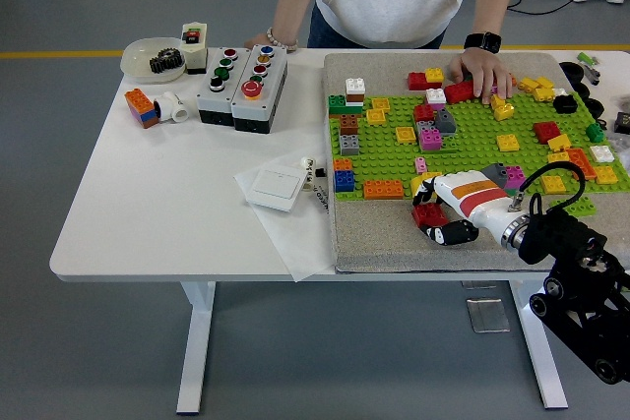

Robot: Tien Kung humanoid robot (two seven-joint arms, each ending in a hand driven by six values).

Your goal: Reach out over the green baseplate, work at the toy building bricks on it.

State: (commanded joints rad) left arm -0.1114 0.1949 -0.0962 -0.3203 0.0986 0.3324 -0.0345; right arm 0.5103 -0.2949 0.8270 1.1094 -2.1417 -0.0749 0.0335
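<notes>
From the head view I see my right hand (448, 206) lying low at the near edge of the green baseplate (472, 135), its white-and-orange back turned up and its dark fingers (445, 232) curled down around a red brick (428, 213) that sits just off the plate's front edge on the grey mat (374, 233). I read it as grasping that red brick, though the fingertips partly hide the contact. The baseplate rests on the mat at the right half of the white table (148, 204), studded with bricks of many colours. Across from me a person's hand (480, 72) presses flat on the plate's far edge, beside red and yellow bricks. To my left on the table sit a grey button box (243, 89) and a white bowl (153, 58)
</notes>
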